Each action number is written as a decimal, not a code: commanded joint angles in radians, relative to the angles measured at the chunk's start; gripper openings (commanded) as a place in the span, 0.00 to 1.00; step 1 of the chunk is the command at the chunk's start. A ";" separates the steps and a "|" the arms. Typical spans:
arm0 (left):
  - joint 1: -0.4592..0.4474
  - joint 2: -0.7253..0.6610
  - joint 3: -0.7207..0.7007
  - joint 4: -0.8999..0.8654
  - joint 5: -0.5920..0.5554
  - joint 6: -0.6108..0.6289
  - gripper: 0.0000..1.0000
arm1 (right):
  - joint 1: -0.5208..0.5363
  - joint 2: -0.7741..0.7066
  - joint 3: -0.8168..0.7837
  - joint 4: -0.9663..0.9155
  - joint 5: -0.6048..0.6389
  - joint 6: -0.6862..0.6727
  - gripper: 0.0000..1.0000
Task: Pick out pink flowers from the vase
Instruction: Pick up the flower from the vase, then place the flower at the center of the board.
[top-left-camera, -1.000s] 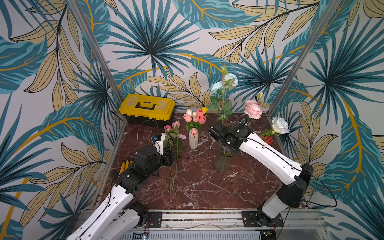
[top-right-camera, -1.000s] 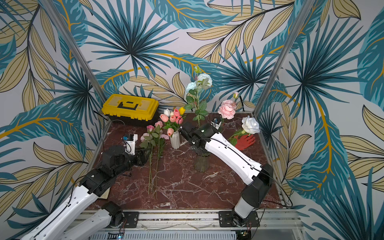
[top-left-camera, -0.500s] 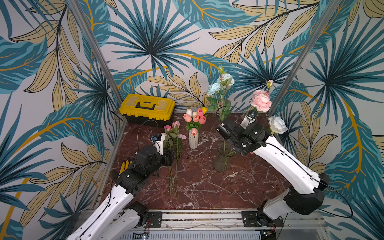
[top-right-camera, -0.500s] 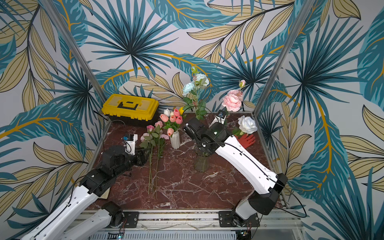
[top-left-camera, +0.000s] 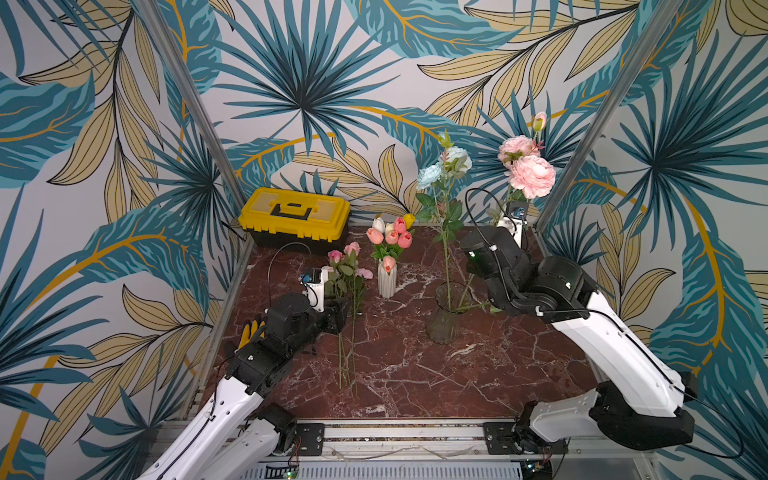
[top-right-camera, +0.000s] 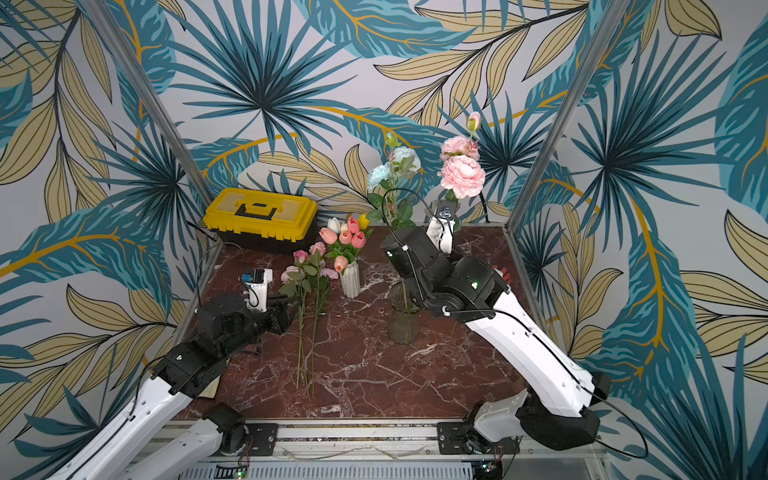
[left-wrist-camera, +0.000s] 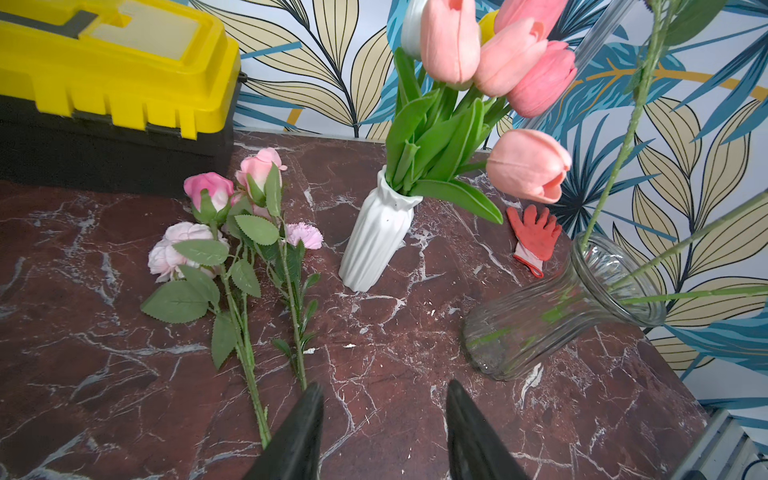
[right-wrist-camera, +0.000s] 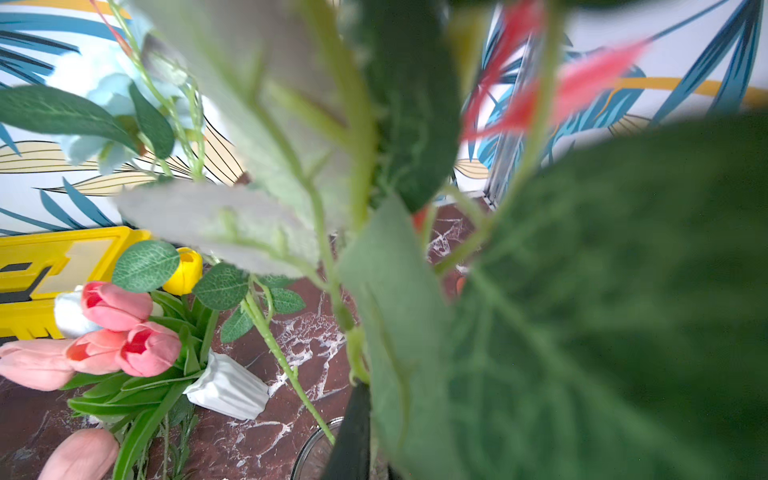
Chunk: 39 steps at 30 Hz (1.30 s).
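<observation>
The right end effector (right-wrist-camera: 360, 399) is clenched on the stem of a pink peony (top-left-camera: 531, 176). Leaves crowd its wrist view, so only one dark finger shows. In both top views the ruffled blooms and a bud stand high near the back right corner, above the arm, and green stems slant from the arm's side down into the mouth of the glass vase (top-left-camera: 444, 322), where pale blue roses (top-left-camera: 430, 176) stand upright. The left end effector (left-wrist-camera: 384, 388) is released and empty, jaws apart low over the desk (top-left-camera: 415, 374), just beside the lower stems of the pink flowers (left-wrist-camera: 232, 216) lying flat there: two roses, a pale peony and a carnation. Beyond them a white vase (top-left-camera: 387, 279) holds pink, white and yellow tulips (top-left-camera: 390, 237). A yellow toolbox (top-left-camera: 295, 212) sits at the back left, and a red glove (left-wrist-camera: 534, 232) lies beyond the glass vase
</observation>
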 joint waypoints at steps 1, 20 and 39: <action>-0.001 -0.004 0.038 0.013 0.025 0.021 0.49 | 0.006 -0.032 -0.008 0.129 0.024 -0.161 0.00; -0.003 0.048 0.195 0.024 0.279 0.196 0.59 | 0.006 -0.126 -0.032 0.512 -0.739 -0.561 0.00; -0.010 0.165 0.237 0.354 0.578 0.184 0.62 | 0.006 -0.171 -0.501 1.018 -1.074 -0.456 0.00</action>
